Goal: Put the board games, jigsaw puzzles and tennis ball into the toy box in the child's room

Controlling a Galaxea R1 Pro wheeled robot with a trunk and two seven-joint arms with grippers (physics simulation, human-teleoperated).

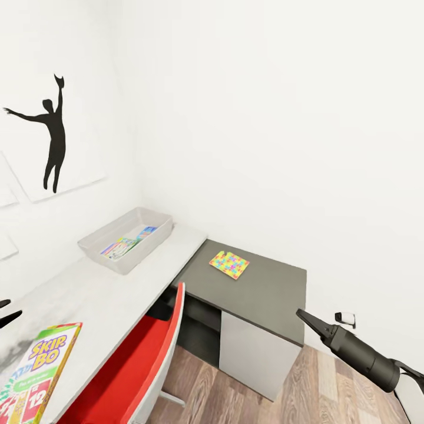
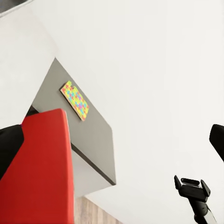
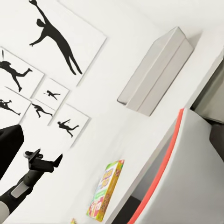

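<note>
**Skip-Bo next for the bin**

The Skip-Bo board game [image 1: 36,372] lies flat on the pale grey top of the table [image 1: 112,294], near its front edge, well apart from the toy box [image 1: 97,244] at the far end by the wall. The toy box already holds at least 2 colourful flat items. 1 jigsaw puzzle [image 1: 229,264] rests on the lower dark grey top, clear of everything.

The left gripper [image 1: 5,313] hovers just beyond the Skip-Bo box, holding nothing; whether its jaws are spread I cannot tell. The right gripper [image 1: 307,318] hangs empty beyond the dark top, its jaws spread apart.

Likely step: picking up the Skip-Bo box. Best to slide it partly over the table edge for a firm pinch, minding the red chair [image 1: 132,368] tucked below.
</note>
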